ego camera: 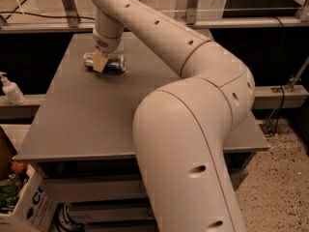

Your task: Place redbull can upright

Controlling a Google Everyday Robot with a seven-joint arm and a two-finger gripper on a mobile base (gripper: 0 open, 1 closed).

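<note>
Redbull can (115, 65) lies on its side on the grey table (96, 120), towards the far left part of the top, with its long axis running roughly left to right. Its silver end points left and a darker blue stretch shows on the right. The gripper (102, 61) comes down on it from above at a tilt. The gripper's tan lower part crosses the near side of the can about a third of the way along from the silver end, so a short piece of can shows to the left of it and a longer piece to the right. The can's body rests flat against the tabletop. Whether the gripper is clamped on the can or only set over it cannot be told, since its far side is hidden behind the can and the wrist. The cream-coloured arm (193, 129) rises large in the foreground and bends back over the table to reach that spot. A white pump bottle (10, 88) stands on a ledge left of the table, well apart from the can, and a cardboard box (34, 204) sits low at the left.
</note>
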